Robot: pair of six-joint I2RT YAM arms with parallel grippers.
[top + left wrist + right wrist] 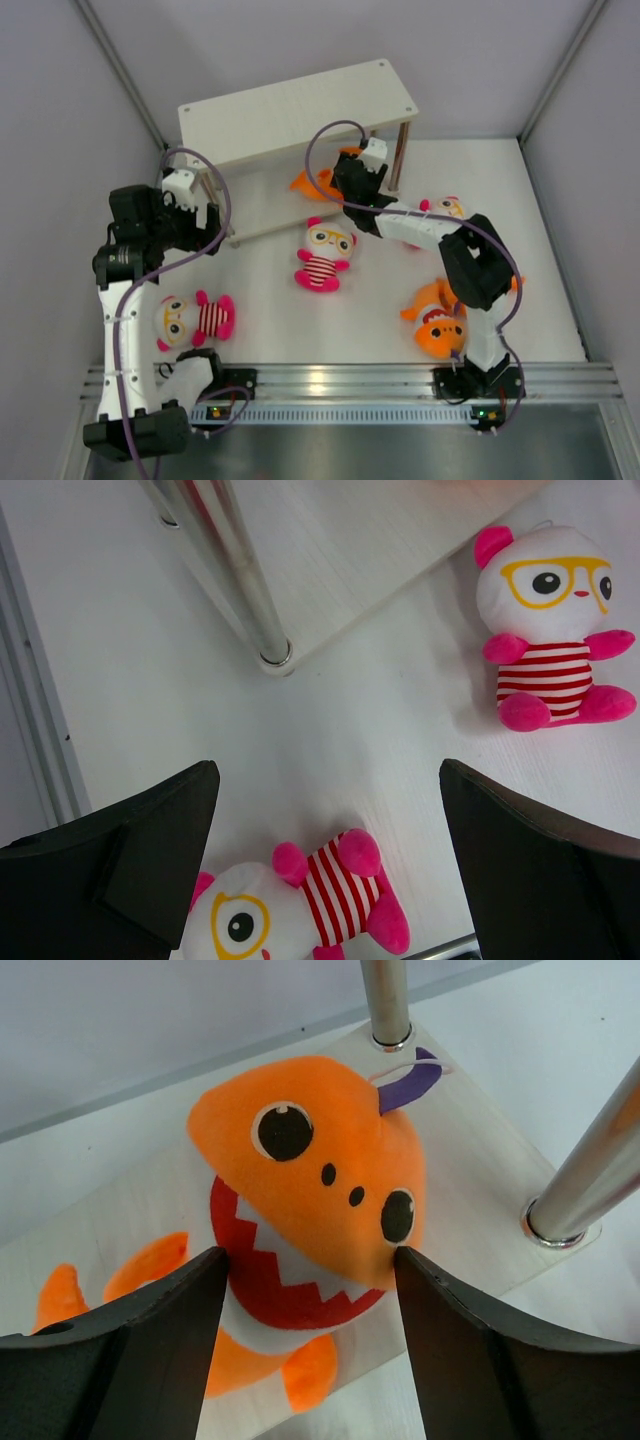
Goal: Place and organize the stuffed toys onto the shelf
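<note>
Overhead, we see the shelf (290, 115) at the counter's (270, 320) far edge, a doll (323, 255) before it. Left wrist: left fingers (150, 860) spread, empty, near its post (240, 580). Right wrist: right fingers (130, 1340) are open around an orange shark (310, 1180) on its lower board (470, 1190).

The shelf (300, 115) stands at the far middle of the tabletop (370, 320). The first shark (310, 1190) sits on its lower board at the right end, between the right gripper's open fingers. Just before the shelf lies the middle doll (324, 255). The left doll (192, 320) lies at the near left, the right doll (445, 208) is right of the shelf, and the second shark (435, 320) is nearer, before it.
</note>
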